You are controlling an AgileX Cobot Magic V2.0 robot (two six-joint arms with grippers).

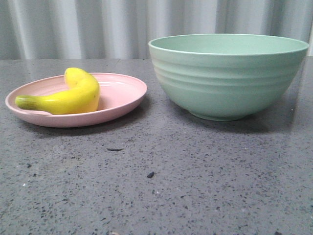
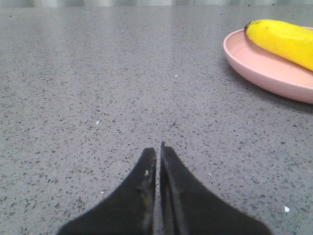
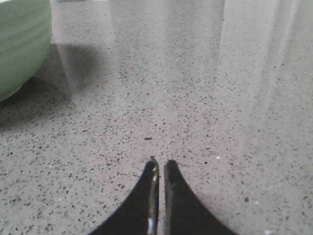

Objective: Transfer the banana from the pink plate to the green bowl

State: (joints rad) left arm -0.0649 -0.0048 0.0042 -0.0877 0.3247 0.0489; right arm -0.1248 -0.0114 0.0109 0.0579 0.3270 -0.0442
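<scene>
The yellow banana (image 1: 68, 95) lies curved in the pink plate (image 1: 122, 93) at the left of the front view. The green bowl (image 1: 227, 76) stands to the plate's right, empty as far as I can see. Neither gripper shows in the front view. In the left wrist view my left gripper (image 2: 158, 149) is shut and empty, low over bare table; the plate (image 2: 264, 68) and banana (image 2: 281, 39) lie beyond it, off to one side. In the right wrist view my right gripper (image 3: 161, 164) is shut and empty over bare table, with the bowl (image 3: 19, 44) at the frame's edge.
The grey speckled tabletop (image 1: 156, 186) runs under everything. A pale pleated curtain (image 1: 98, 24) hangs behind the table's far edge. A few dark specks (image 1: 150, 174) lie on the table in front of the plate and bowl.
</scene>
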